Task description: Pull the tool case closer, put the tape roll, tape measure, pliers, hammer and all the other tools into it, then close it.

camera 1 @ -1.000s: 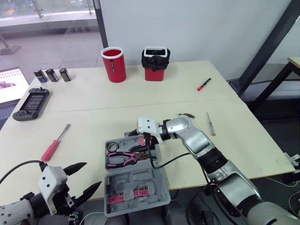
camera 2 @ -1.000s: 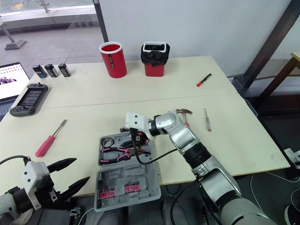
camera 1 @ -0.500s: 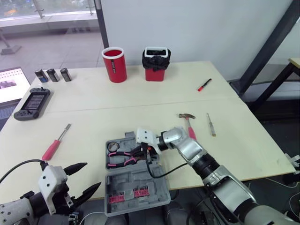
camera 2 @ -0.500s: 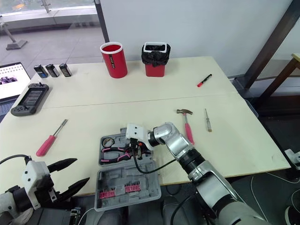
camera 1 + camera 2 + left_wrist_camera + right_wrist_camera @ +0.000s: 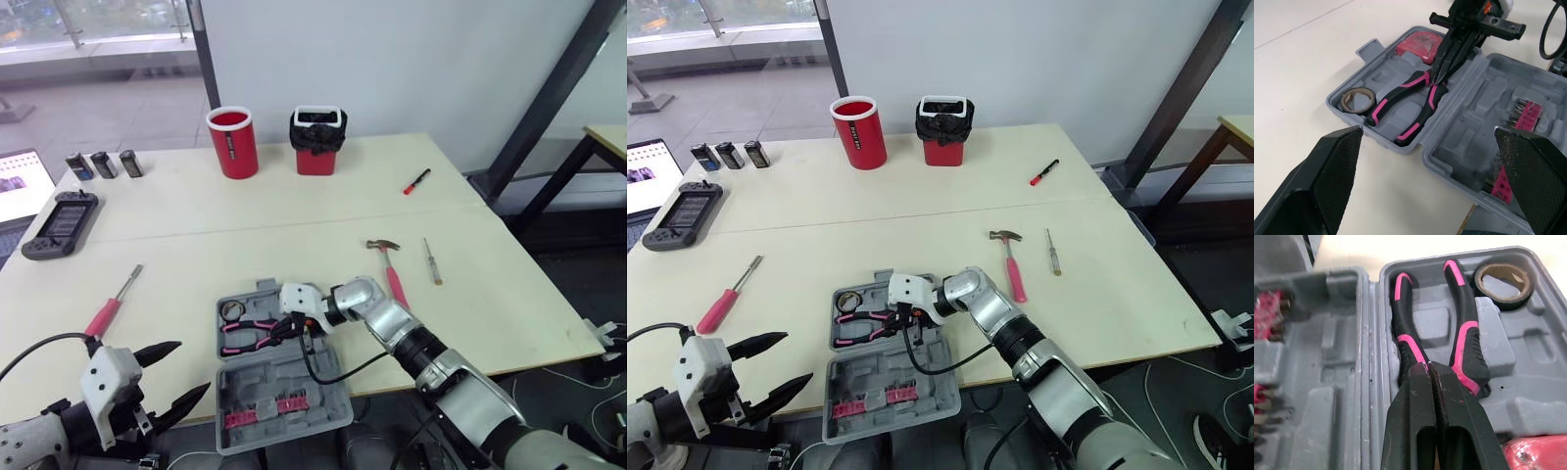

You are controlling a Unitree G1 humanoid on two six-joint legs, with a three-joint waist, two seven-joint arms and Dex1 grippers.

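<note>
Tool case (image 5: pixel 284 387) lay open at the desk's (image 5: pixel 294 206) near edge with pliers (image 5: pixel 1400 98) seated inside, the right tool (image 5: pixel 1440 73) pinched shut, empty, against them (next looked due: the hammer (image 5: pixel 392 274) lying nearby), while the left tool (image 5: pixel 194 365) hung wide open, empty.

Cream table (image 5: pixel 872 206) carries: open grey tool case (image 5: pixel 921 367), hammer (image 5: pixel 1012 269), slim screwdriver (image 5: pixel 1051 253), red-handled screwdriver (image 5: pixel 725 299), red marker (image 5: pixel 1043 172), red cup (image 5: pixel 858 132), bagged bin (image 5: pixel 942 132), handheld console (image 5: pixel 683 211), three small blocks (image 5: pixel 725 155) (possibly batteries).

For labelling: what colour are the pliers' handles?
Black with pink on the pliers; clearest in right wrist view.
</note>
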